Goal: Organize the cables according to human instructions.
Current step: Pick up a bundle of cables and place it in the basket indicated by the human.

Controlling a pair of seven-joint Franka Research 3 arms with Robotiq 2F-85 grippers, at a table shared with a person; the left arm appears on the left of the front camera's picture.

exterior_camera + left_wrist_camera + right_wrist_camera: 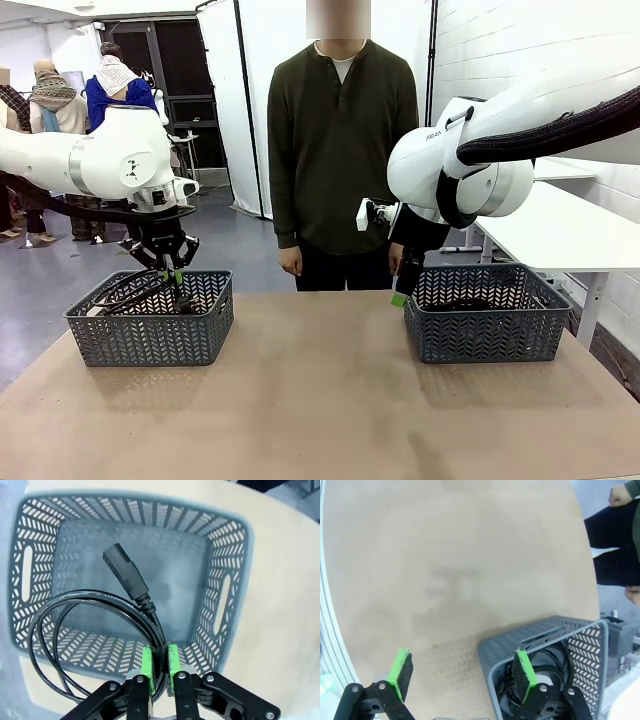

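Left wrist view: the left hand (159, 662) is clamped shut on a black power cable (90, 605), its green pads (146, 661) pinching the cord just below the moulded plug (125, 572). The cable loops out toward 9 o'clock and hangs above the left basket (227, 585), whose floor is bare. This hold appears intended to lower the coil into that basket.

Right wrist view: the right hand (462, 676) stands fully open and holds nothing. Its pads straddle the near wall of the right basket (495, 665), in which dark coiled cables (547, 662) lie, at 5 o'clock.

Front view: both grey baskets rest on a tan surface (320, 400), one at 9 o'clock, one at 3 o'clock, well apart. Beyond, at 12 o'clock, a person (342, 150) stands with arms down. White partitions and a white side table (570, 235) stand farther off.
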